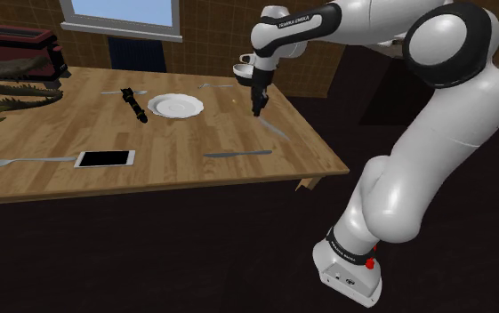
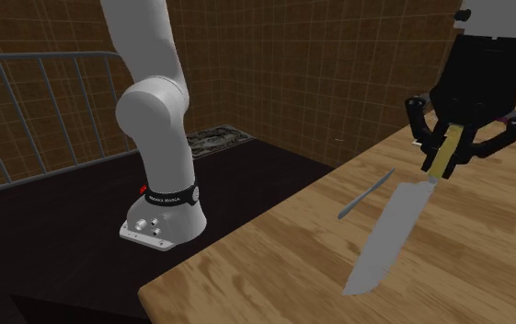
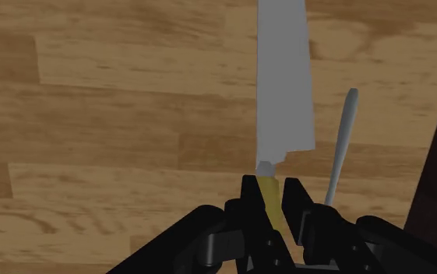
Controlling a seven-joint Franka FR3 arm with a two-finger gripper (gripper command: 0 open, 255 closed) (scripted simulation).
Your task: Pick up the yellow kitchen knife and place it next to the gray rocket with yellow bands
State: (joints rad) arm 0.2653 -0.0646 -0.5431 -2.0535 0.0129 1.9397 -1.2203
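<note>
The end effector (image 3: 271, 193) is pinching the yellow handle of the kitchen knife (image 3: 284, 86), and the grey blade points away from the hand toward the wooden worktop (image 3: 115, 117). A slim grey table knife (image 3: 341, 148) lies on the boards just beside the blade. In the shoulder view a white plate (image 1: 175, 106) sits left of the hand.

You're looking at a home dining room: a wooden table (image 1: 176, 173) carries a white plate (image 1: 175, 106), a fork (image 1: 16, 161) and a table knife (image 1: 237, 153), with a window (image 1: 118, 13) beyond its far edge.
</note>
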